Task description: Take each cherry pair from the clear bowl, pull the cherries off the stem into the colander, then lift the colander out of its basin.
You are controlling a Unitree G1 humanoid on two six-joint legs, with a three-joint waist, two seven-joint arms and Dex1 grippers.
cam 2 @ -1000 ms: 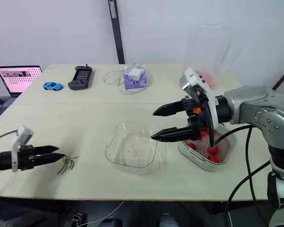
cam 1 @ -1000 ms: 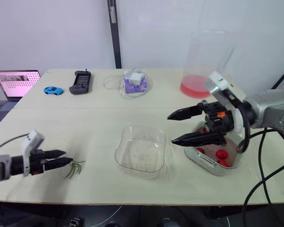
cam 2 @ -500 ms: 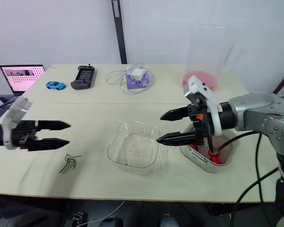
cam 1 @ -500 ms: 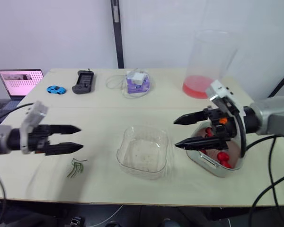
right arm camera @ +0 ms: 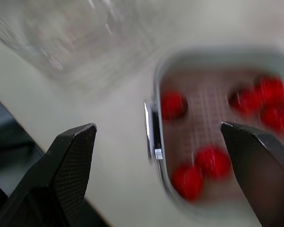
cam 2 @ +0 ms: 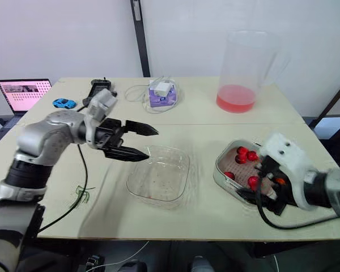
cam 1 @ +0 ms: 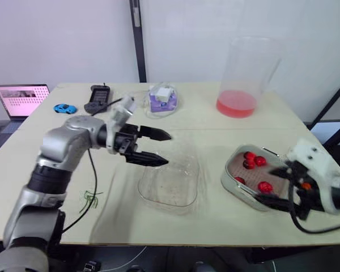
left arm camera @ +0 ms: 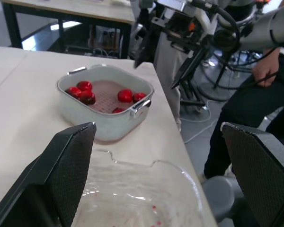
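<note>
A small open laptop with a pink screen [cam 1: 20, 100] sits at the far left corner of the pale wooden table [cam 1: 158, 226]. Beside it lie a little blue toy car [cam 1: 63, 107] and a black handheld controller [cam 1: 96, 97]. Nearer the front edge, a few loose green stems [cam 1: 92, 198] lie on the tabletop.

The left gripper [cam 1: 168, 149] hangs well above the left rim of the clear square plastic bowl [cam 1: 170, 182] at the table's middle, its fingers spread wide and holding nothing. The bowl's floor shows only faint reddish specks. Behind the bowl, towards the back, stands a purple box with a white plug and cable on top [cam 1: 162, 99].

Further right at the back rises a tall clear pitcher with pink liquid at the bottom [cam 1: 245, 79]. In front of it, near the table's right front, the perforated colander [left arm camera: 106, 90] sits inside its pale grey square basin with small handles [left arm camera: 85, 116]; several red cherries [cam 1: 250, 156] lie loose on the mesh.

The right gripper [right arm camera: 157, 126] is low at the basin's near edge — fingers wide apart, empty, not touching the rim as far as can be told.

In the left wrist view, a person in dark trousers [left arm camera: 236, 118] sits beyond the table's right side.
</note>
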